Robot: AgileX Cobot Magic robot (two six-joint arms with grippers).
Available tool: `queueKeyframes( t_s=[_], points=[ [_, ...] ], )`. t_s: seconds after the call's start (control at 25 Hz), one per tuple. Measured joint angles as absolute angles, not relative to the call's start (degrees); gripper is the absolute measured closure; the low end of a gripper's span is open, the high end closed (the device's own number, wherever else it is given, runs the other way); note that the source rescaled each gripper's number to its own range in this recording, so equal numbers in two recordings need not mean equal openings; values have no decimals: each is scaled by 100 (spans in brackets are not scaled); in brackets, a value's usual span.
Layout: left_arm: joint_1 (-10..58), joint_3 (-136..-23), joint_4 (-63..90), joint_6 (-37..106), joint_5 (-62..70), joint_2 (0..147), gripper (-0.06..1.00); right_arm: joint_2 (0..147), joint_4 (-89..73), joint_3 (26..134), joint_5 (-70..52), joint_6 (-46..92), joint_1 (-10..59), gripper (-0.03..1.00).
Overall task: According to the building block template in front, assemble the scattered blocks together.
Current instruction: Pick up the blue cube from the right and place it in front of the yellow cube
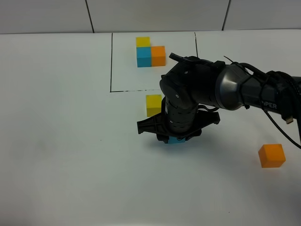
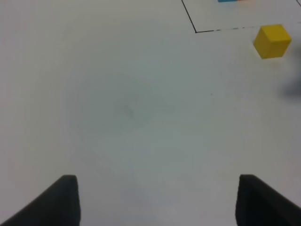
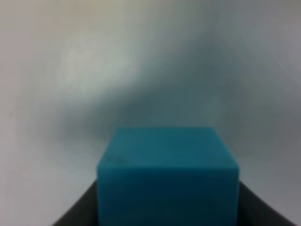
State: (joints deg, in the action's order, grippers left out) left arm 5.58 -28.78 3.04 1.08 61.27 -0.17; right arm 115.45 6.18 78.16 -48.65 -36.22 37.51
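The building block template (image 1: 150, 52), a yellow, blue and orange cluster, sits inside a thin black outline at the back of the table. Of the scattered blocks, the yellow cube (image 1: 154, 104) (image 2: 272, 41) rests just in front of the outline and the orange cube (image 1: 272, 156) lies far right. My right gripper (image 1: 175, 136) (image 3: 167, 212) points down, shut on the light blue cube (image 1: 176, 140) (image 3: 167, 174), a little in front of and right of the yellow one. My left gripper (image 2: 157, 202) is open over bare table, nothing between its fingers, and is out of the exterior view.
The white table (image 1: 66, 141) stretches wide to the left and front. The black outline's near corner (image 2: 195, 31) shows in the left wrist view. The dark right arm (image 1: 225, 87) reaches in from the right, above the table between the template and the orange cube.
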Motion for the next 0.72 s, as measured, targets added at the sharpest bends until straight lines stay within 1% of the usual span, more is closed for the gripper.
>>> queueKeyframes(
  t_s=[0.48,0.72],
  points=[
    [558,-2878,304,108,6127,-17,46,11891,550,7847,-4836,-3597,3758,94],
    [558,-2878,304,108,6127,-17,46,12134,351,8346,-4962,-3557,3777,94]
  ],
)
